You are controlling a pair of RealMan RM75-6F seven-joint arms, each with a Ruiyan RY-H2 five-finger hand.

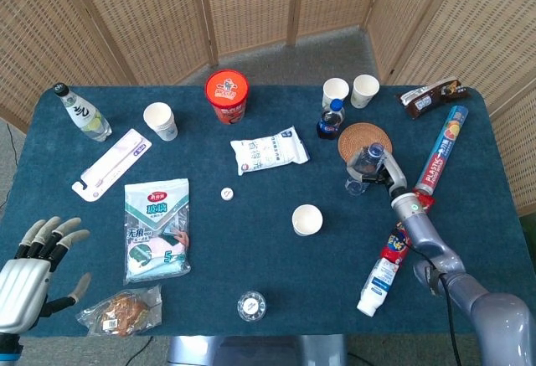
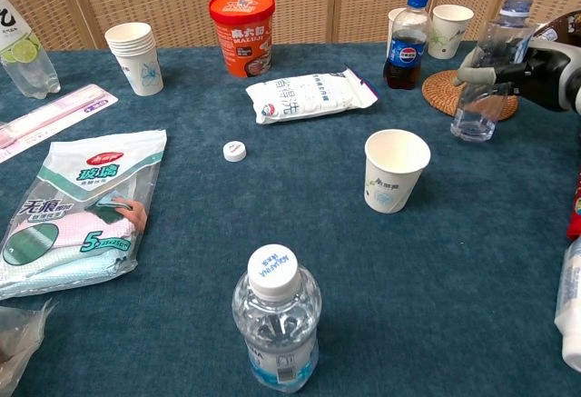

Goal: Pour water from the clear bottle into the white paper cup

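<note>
My right hand [image 1: 387,173] [image 2: 534,68] grips the clear uncapped bottle [image 1: 361,167] [image 2: 486,77] from its right side. The bottle holds a little water, leans slightly with its neck toward the hand, and sits at the near edge of the woven coaster [image 1: 358,137] [image 2: 443,93]. The white paper cup [image 1: 306,219] [image 2: 395,170] stands upright and empty-looking to the bottle's front left, apart from it. My left hand [image 1: 29,270] hovers at the near left table corner with its fingers spread and nothing in it; only the head view shows it.
A Pepsi bottle [image 2: 406,41] and two paper cups [image 1: 350,91] stand behind the coaster. A loose white cap [image 2: 234,150], a tissue pack [image 2: 309,94], a red tub [image 2: 241,20] and a capped water bottle [image 2: 274,320] lie left of and in front of the cup. A wrap tube [image 1: 442,152] lies on the right.
</note>
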